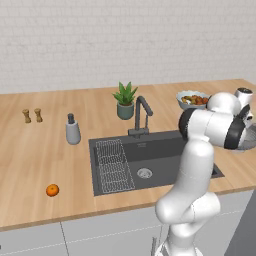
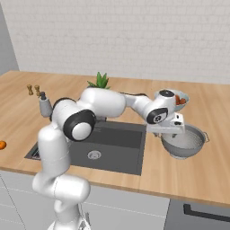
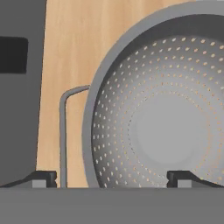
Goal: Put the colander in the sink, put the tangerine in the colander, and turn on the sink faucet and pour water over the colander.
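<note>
The round silvery-grey perforated metal colander [image 2: 183,142] sits on the wooden counter [image 1: 40,160] just beside the right edge of the large dark grey rectangular sink [image 1: 165,155], not yet in the basin, and the two-finger gripper [image 3: 111,177] hangs right over its near rim with the jaws spread wide and nothing between them. In the hand view the dark fingertips [image 3: 43,177] straddle that rim and the thin wire side handle: one tip at about 7 o'clock over bare wood outside the handle, the other at about 5 o'clock over the bowl's inside. From the left base view the small round bright orange tangerine [image 1: 52,190] lies alone on the counter at roughly 9 o'clock from the sink, well apart from the colander, and the dark grey slim arched sink faucet [image 1: 141,116] stands at 12 o'clock behind the basin. The main risk, as I judge it, is a poor bite: closing on the curved thin rim off-centre could let the bowl tilt, slip out or skid along the wood, and a descent slightly off could land a fingertip on the handle and push the colander away. How far the tips are above the rim is hard to tell, perhaps just clear of it. A swing toward the sink could also brush the pale blue-rimmed fruit bowl [image 2: 182,99] behind. No brand, label or writing is readable anywhere.
</note>
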